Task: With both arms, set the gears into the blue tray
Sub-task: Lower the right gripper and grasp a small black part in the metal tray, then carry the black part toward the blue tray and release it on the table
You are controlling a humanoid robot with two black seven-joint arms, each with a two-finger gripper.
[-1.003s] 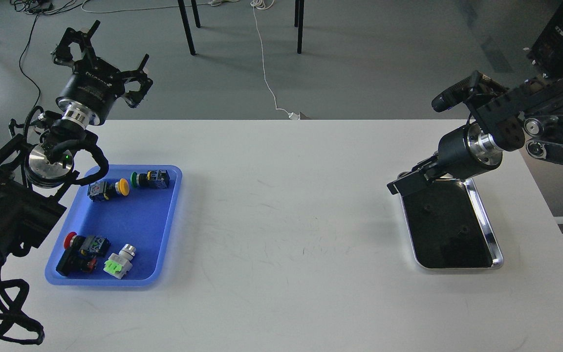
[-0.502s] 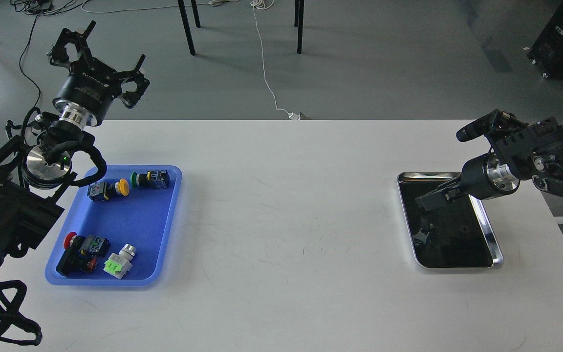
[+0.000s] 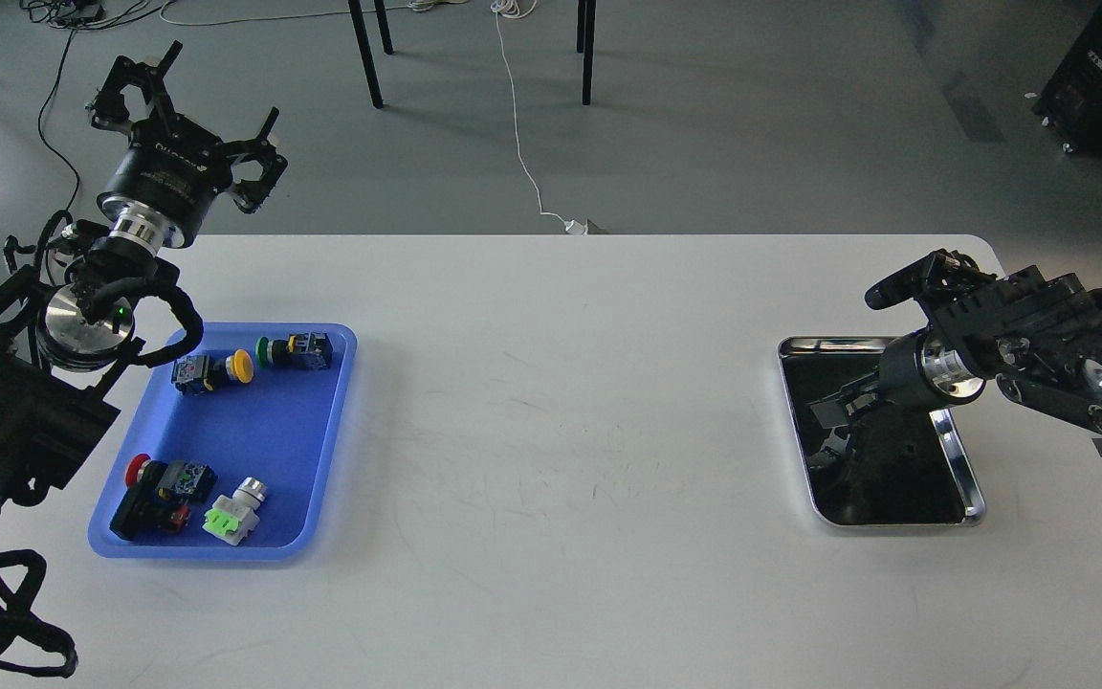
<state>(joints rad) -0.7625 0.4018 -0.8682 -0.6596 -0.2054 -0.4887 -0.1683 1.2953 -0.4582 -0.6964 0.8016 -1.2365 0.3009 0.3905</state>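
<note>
A white desk (image 3: 551, 402) carries a shiny steel tray (image 3: 964, 478) at right; five push-button switches (image 3: 211, 371) lie at left.

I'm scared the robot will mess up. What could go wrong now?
The gears are tiny and black on the steel tray's dark inside, so the right gripper, low over it, might miss one. The blue tray already holds push-button switches, so a dropped gear could bounce off them. The carry across the table is long, and a gear might slip.
</note>
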